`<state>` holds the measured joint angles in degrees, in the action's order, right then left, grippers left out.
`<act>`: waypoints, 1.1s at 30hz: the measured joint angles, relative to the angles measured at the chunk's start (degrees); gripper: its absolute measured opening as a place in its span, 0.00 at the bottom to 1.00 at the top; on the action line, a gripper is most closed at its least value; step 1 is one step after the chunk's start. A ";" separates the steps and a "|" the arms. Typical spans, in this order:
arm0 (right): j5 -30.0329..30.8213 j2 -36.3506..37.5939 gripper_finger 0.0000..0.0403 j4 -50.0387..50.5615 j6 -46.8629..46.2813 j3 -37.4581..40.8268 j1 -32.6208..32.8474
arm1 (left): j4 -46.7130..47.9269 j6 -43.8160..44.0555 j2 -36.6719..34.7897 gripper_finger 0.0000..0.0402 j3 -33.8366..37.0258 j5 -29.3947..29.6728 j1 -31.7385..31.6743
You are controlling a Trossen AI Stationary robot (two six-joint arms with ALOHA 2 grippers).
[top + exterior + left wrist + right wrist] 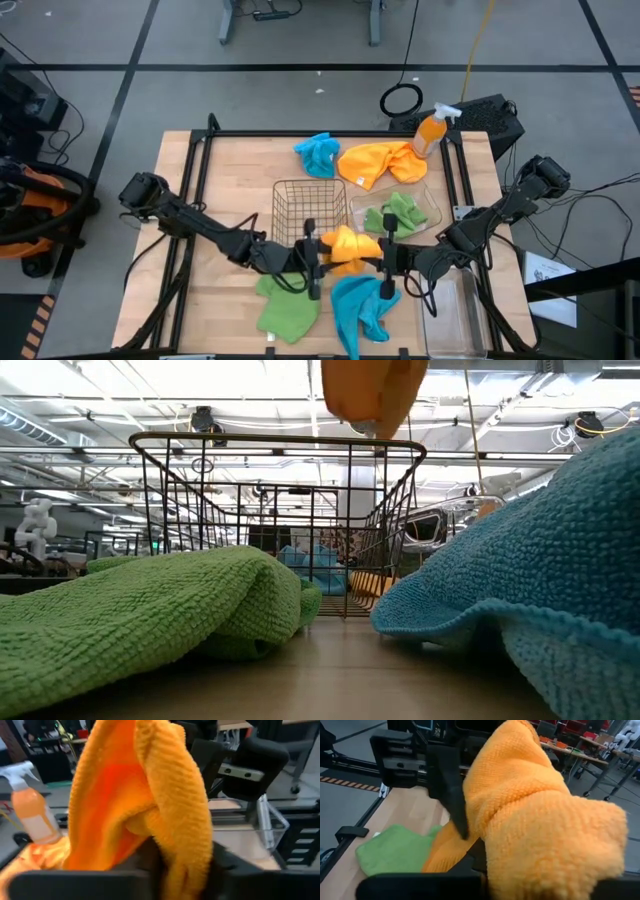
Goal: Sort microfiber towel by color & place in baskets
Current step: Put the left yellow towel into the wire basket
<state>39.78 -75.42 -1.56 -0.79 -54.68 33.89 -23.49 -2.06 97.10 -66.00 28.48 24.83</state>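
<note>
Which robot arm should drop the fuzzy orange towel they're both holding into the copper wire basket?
Probably the left: its gripper sits right below the copper wire-mesh basket, while the right gripper, also holding the fuzzy orange towel, is farther off.

Orange towel (150, 805) hides both hands' fingertips; low view crops it.

left pincer (318, 262) clamped, right pincer (384, 262) clamped, facing inward
</note>
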 joint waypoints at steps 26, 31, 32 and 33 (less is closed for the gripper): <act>2.29 2.06 0.54 13.87 -7.83 0.00 0.37 | 24.87 5.66 -7.14 0.07 0.00 7.88 0.76; 2.25 2.97 0.54 17.08 -10.94 0.00 0.39 | 32.92 10.62 -7.80 0.07 0.00 9.53 0.71; 2.18 2.97 0.54 17.72 -11.18 0.00 0.39 | 34.35 11.74 -7.80 0.07 0.00 9.68 0.71; 2.09 3.00 0.54 18.19 -11.55 0.02 0.44 | 35.77 12.76 -7.80 0.07 0.00 9.77 0.71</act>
<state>41.87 -72.42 16.63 -12.34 -54.65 34.33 12.29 10.71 89.30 -66.00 38.26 25.54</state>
